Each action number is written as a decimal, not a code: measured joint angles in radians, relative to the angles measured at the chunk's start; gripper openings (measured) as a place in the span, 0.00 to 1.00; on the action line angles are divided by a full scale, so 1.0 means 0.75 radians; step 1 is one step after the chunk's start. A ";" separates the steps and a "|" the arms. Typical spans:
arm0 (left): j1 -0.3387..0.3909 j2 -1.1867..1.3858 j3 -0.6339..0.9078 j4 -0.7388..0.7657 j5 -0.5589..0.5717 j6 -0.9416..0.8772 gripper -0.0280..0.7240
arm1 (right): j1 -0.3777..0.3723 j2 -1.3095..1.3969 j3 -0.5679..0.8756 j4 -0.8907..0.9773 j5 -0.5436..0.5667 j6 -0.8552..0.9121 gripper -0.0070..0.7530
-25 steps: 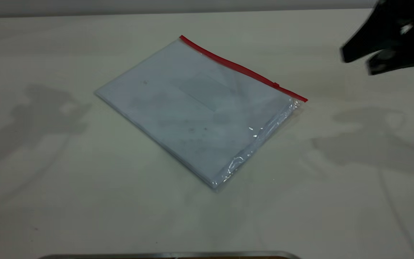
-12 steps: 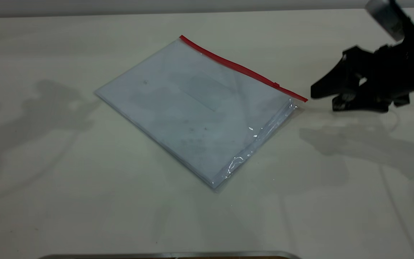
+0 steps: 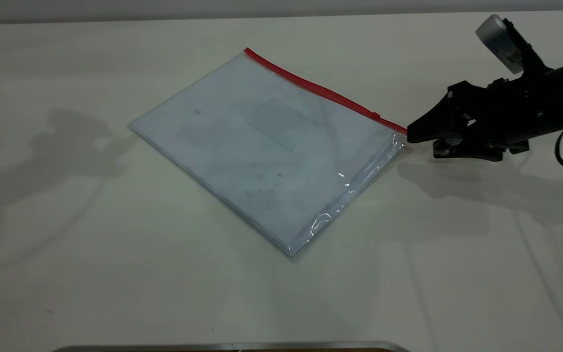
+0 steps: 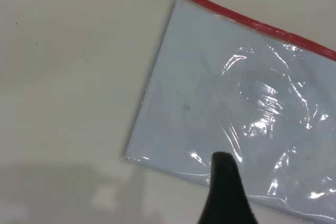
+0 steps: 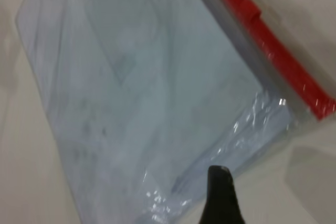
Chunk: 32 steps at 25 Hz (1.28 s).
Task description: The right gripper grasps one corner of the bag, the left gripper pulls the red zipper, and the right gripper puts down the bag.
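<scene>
Near edge of the desk (image 3: 115, 293): bare, with a metal rim (image 3: 232, 346) just showing. Middle: the bag (image 3: 262, 151) lying flat and turned, white sheets inside, the zipper (image 3: 325, 93) along its far-right edge, small slider (image 3: 376, 116) close to the right corner. Right pincer (image 3: 418, 139) low at that corner, released, jaws parted, tips just beside the plastic, nothing grasped yet. Left pincer (image 4: 224, 169) above the bag's left part, open. Risk: glossy plastic slipping out, or jaws pushing the bag away instead of pinching.
</scene>
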 joint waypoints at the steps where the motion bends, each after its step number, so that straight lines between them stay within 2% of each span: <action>1: 0.000 0.000 0.000 0.000 0.000 0.000 0.81 | 0.000 0.016 -0.019 0.000 0.009 0.000 0.79; 12: 0.000 0.000 0.000 -0.004 0.000 0.000 0.81 | 0.013 0.156 -0.137 0.002 0.061 0.000 0.79; 25: 0.000 0.000 0.000 -0.009 0.000 0.000 0.81 | 0.161 0.236 -0.288 0.006 0.124 -0.001 0.78; 28: 0.000 0.000 0.000 -0.009 0.000 0.000 0.81 | 0.172 0.239 -0.292 0.005 0.125 -0.001 0.72; 32: 0.000 0.000 0.000 -0.009 -0.001 0.000 0.81 | 0.168 0.245 -0.316 -0.002 0.125 -0.001 0.53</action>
